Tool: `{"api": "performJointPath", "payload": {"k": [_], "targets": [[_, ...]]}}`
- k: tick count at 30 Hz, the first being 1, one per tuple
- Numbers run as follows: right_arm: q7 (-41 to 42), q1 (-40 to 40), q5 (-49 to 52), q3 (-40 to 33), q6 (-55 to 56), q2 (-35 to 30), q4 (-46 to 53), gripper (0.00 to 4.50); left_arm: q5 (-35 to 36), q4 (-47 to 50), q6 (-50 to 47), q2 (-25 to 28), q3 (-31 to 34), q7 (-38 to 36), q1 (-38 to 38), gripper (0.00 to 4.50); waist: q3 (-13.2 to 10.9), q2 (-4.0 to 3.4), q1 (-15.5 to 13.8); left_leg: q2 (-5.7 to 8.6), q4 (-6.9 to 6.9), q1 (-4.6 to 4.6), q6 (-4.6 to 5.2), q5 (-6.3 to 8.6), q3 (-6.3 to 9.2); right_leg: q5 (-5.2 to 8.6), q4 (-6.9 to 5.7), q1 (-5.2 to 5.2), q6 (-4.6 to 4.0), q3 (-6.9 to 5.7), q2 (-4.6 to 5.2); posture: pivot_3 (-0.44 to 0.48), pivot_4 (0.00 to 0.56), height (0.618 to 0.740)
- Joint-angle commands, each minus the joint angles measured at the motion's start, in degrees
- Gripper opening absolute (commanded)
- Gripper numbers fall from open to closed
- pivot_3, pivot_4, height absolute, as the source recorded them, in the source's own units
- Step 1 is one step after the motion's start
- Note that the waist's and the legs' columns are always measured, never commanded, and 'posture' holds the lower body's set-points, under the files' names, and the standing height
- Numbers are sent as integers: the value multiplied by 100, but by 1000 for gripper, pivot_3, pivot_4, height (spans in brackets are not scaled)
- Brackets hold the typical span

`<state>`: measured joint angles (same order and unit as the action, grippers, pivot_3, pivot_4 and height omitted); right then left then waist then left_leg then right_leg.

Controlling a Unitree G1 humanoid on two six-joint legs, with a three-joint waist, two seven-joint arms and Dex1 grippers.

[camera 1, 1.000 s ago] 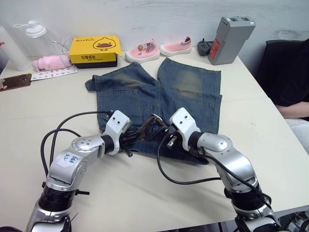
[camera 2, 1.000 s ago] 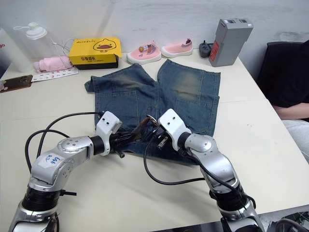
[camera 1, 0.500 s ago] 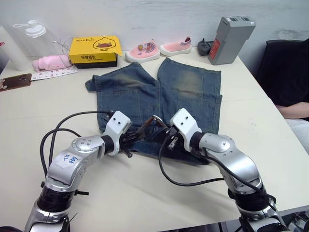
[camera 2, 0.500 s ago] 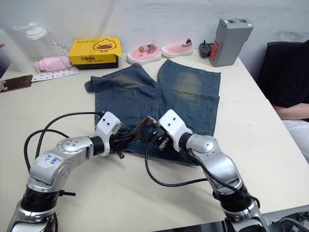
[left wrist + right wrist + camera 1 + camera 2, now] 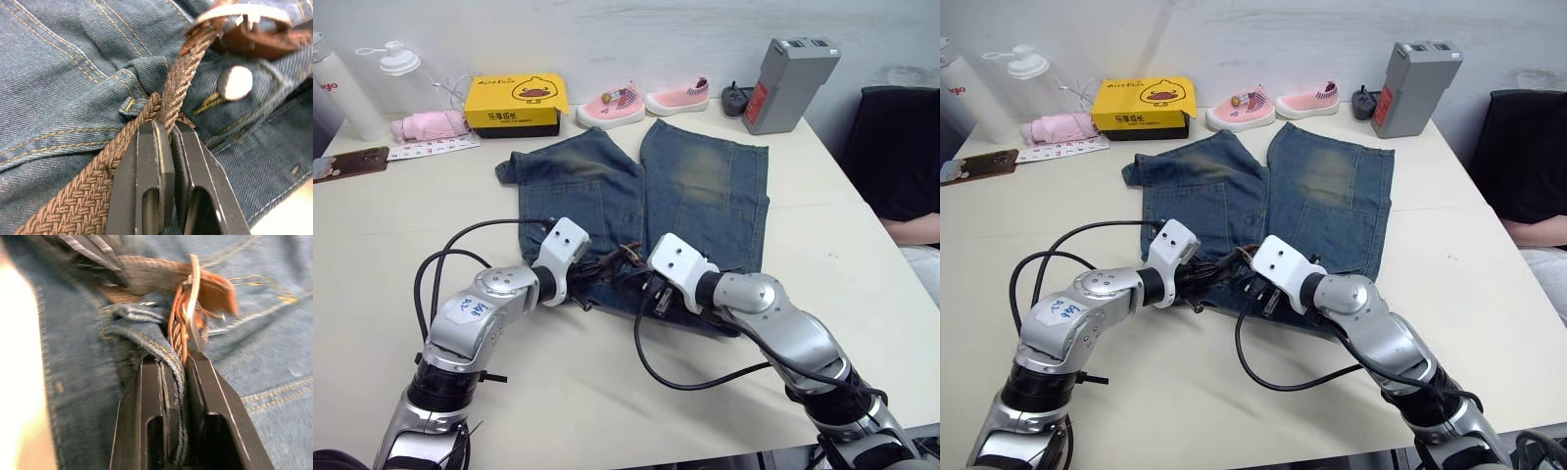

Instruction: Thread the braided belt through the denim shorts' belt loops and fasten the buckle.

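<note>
A pale worktop [image 5: 607, 392] is seen from the head, carrying faded blue denim shorts [image 5: 705, 186] with both arms met at the waistband. In the left wrist view, the left pincer [image 5: 166, 134] is clenched on the dark-brown braided belt [image 5: 78, 196], which runs lengthwise toward the metal frame buckle [image 5: 239, 14] just beyond a blue denim belt loop [image 5: 134, 105]. In the right wrist view, the right pincer [image 5: 173, 364] is clamped on waistband denim, touching the buckle; the prong cannot be made out.

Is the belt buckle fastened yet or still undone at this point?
Cannot tell. The buckle sits by the shorts' button with the braided belt running up to its frame, but the prong's engagement is not visible.
</note>
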<state>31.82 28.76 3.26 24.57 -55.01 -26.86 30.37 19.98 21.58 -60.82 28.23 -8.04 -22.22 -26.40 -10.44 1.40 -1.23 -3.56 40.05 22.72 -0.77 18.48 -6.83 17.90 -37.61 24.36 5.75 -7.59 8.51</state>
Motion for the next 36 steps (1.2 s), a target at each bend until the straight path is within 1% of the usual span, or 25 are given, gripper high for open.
{"api": "performJointPath", "payload": {"k": [1, 7, 10, 14, 16, 23, 25, 27, 29, 32, 33, 34, 35, 36], "targets": [[175, 144, 137, 183, 154, 150, 16, 37, -56, -93, 23, -93, -442, -163, -26, 0, 0, 0, -8, 0, 0, 0, 0, 0, 0, 0, 0, 0, 0, 0, 0, 0, 150, 698], [192, 197, 69, 211, 210, 94, -43, 37, 60, 107, -42, -217, -399, -286, 43, 0, 0, 0, -14, 0, 0, 1, 0, 0, -1, 0, 1, 0, 0, -1, 0, 0, 150, 698], [266, 217, 9, 370, 296, 64, -48, 37, 6, -6, -2, -319, -436, -251, 2, 0, 0, 0, -16, 0, 0, 2, 1, 0, -1, 0, 2, 0, 0, -2, 0, 0, 150, 698], [714, 137, -326, 956, 711, -566, 97, 37, -50, -224, 96, -453, -329, -246, -132, 0, 0, 0, -43, 5, 0, 3, 2, 1, -2, 0, 7, -3, 0, -6, 3, 0, 150, 698], [798, 141, -483, 1077, 895, -718, 17, 37, -77, -277, 155, -497, -362, -304, -196, 0, 0, 1, -48, 6, 0, 3, 5, 3, -3, 0, 14, -10, 0, -12, 4, 0, 150, 698], [623, 227, -730, 875, 1017, -352, -286, 37, -136, -227, 287, -586, -634, -471, -107, 0, 1, 1, -36, 5, 0, 1, 5, 2, -4, -1, 17, -15, 1, -15, 3, 0, 150, 698], [556, 206, -751, 736, 1001, -233, -308, 1028, -146, -223, 301, -574, -651, -494, -47, 0, 1, 1, -30, 4, 1, 0, 5, 2, -3, -1, 16, -16, 2, -15, 3, 0, 150, 698], [585, 162, -715, 637, 1003, -207, -259, 1775, -158, -246, 318, -568, -643, -500, -16, 0, 1, 1, -28, 3, 0, -1, 5, 2, -3, -1, 16, -16, 2, -15, 3, 0, 150, 698], [777, 37, -581, 517, 1023, -331, -58, 2667, -182, -270, 352, -549, -621, -508, 9, 0, 1, 1, -26, 2, 0, 0, 5, 2, -2, -1, 17, -16, 2, -15, 2, 0, 150, 698], [1013, -119, -380, 286, 1031, -520, 207, 3699, -198, -270, 358, -550, -595, -490, 40, 0, 1, 1, -33, 3, 0, 1, 5, 2, -1, -1, 18, -16, 2, -16, 2, 0, 150, 698], [1201, -122, -172, -52, 956, -669, 285, 3958, -205, -263, 368, -550, -601, -490, 56, 0, 1, 1, -38, 2, 0, 3, 6, 3, -1, -1, 19, -16, 2, -18, 2, 0, 150, 698], [1336, -122, -24, -298, 903, -773, 336, 4426, -211, -260, 377, -548, -606, -491, 67, 0, 1, 1, -41, 4, 0, 6, 7, 4, -1, -1, 20, -16, 2, -18, 3, 0, 150, 698], [1417, -117, 74, -452, 868, -839, 361, 4473, -217, -257, 385, -548, -610, -496, 74, 0, 0, 1, -45, 4, 0, 6, 10, 5, -1, -1, 20, -16, 3, -19, 3, 0, 150, 698], [1671, -63, 443, -835, 722, -943, 435, 4473, -223, -253, 385, -557, -612, -493, 86, 0, 0, 1, -47, 7, 0, 14, 12, 6, 1, -5, 20, -16, 10, -21, 4, 0, 150, 698]]}}
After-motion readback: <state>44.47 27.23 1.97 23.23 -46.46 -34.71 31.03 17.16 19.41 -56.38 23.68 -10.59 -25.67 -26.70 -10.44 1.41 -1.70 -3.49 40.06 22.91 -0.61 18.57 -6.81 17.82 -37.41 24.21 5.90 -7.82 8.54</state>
